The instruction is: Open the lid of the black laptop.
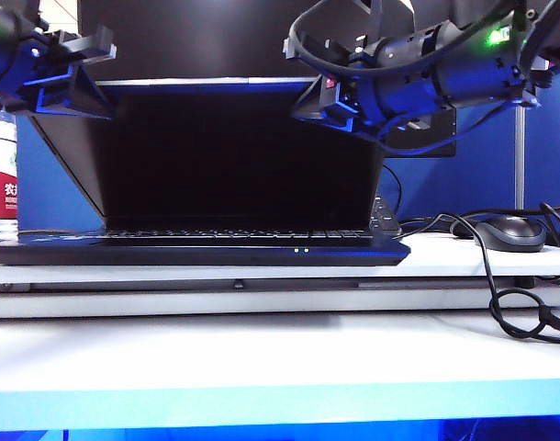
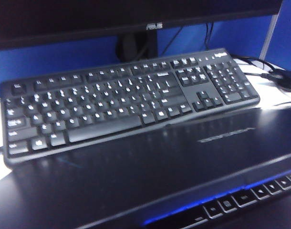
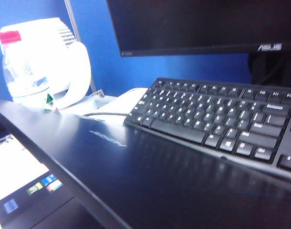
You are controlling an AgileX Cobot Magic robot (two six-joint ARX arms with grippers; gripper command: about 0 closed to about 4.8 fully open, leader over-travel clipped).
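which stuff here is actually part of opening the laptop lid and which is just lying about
Part of the job:
- black laptop
- lid, raised
- left end effector at the lid's upper left corner
- right end effector at its upper right corner

Lying about:
- keyboard
- ASUS monitor
- mouse
- water bottle
- cables

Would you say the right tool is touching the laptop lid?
Cannot tell. In the exterior view the right tool overlaps the lid's top corner, hiding any contact; neither wrist view shows a tool.
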